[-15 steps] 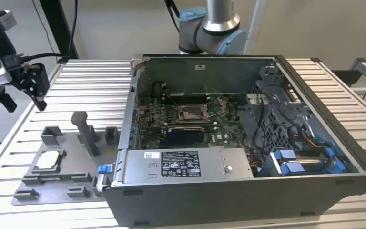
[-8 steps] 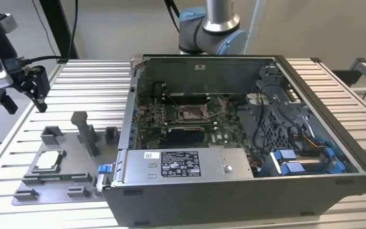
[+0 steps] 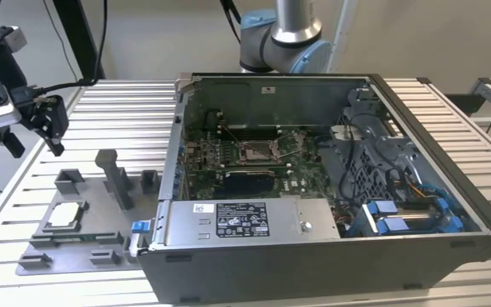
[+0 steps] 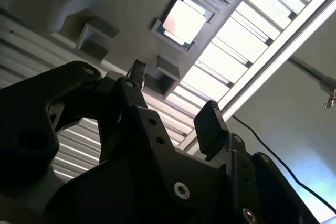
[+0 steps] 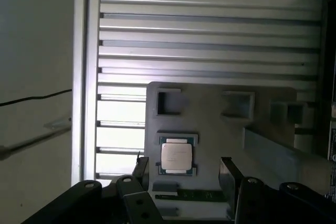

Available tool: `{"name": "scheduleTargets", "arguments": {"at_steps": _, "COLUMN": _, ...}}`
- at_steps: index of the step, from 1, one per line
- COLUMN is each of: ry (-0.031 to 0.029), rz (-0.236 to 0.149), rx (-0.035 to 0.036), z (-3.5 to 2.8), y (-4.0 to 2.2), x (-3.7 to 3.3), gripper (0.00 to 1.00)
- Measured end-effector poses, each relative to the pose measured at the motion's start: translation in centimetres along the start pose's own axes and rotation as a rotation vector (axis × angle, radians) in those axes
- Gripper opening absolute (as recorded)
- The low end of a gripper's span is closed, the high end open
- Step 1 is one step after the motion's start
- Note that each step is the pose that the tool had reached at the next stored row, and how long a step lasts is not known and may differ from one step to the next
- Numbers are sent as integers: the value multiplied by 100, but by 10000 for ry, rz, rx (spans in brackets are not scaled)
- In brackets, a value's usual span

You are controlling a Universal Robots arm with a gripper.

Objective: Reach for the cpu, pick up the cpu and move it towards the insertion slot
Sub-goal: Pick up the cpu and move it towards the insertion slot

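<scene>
Exterior view: the claw (image 3: 36, 148) hangs released near the tabletop's (image 3: 117, 109) edge on the exterior view's left, well apart from the cpu (image 3: 64, 216) on the grey fixture plate (image 3: 68, 256). The insertion slot (image 3: 257, 151) sits inside the open computer case (image 3: 416, 211).

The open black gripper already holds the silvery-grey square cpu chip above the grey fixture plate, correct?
No. The open black gripper holds nothing; the silvery-grey square cpu chip lies on the grey fixture plate, as the first wrist view shows.

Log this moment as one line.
stage: reach | gripper: open, empty, above cpu | cpu: lying in grey fixture | slot: inside computer case
</scene>
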State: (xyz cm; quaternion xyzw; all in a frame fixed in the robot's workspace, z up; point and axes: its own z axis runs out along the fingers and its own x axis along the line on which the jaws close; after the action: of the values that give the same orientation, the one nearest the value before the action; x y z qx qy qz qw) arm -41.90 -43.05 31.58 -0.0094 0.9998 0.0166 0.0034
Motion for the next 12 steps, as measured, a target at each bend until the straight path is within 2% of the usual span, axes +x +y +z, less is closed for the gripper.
{"name": "scheduleTargets", "arguments": {"at_steps": 12, "ry": -1, "rz": -1, "rx": -64, "z": 146, "y": -5, "x": 1, "gripper": 100}}
